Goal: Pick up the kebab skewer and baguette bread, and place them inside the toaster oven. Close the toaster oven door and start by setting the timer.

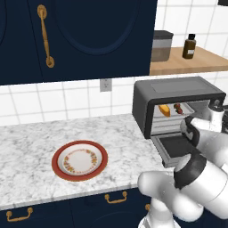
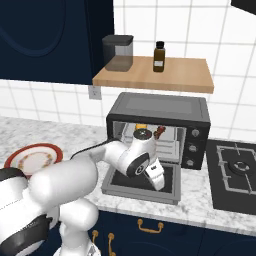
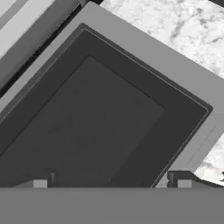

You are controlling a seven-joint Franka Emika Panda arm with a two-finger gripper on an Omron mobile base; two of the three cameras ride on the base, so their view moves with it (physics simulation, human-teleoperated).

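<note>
The toaster oven [image 1: 178, 91] [image 2: 158, 109] stands on the counter with its door [image 2: 172, 187] [image 3: 87, 127] folded down flat. On the inner rack lie the golden baguette bread [image 1: 164, 110] [image 2: 141, 127] and, beside it, the red-brown kebab skewer [image 1: 178, 108] [image 2: 159, 132]. My gripper [image 2: 159, 185] [image 3: 111, 183] points down just over the door's glass window, in front of the oven mouth. It is open, and nothing sits between its fingertips [image 3: 39, 183].
An empty red-rimmed plate [image 1: 58, 171] [image 2: 15, 159] sits on the marble counter to the left. The oven's knobs [image 2: 194, 141] run down its right side. A black hob [image 2: 240, 172] lies to the right. A wooden shelf [image 2: 180, 75] above carries a jar and a bottle.
</note>
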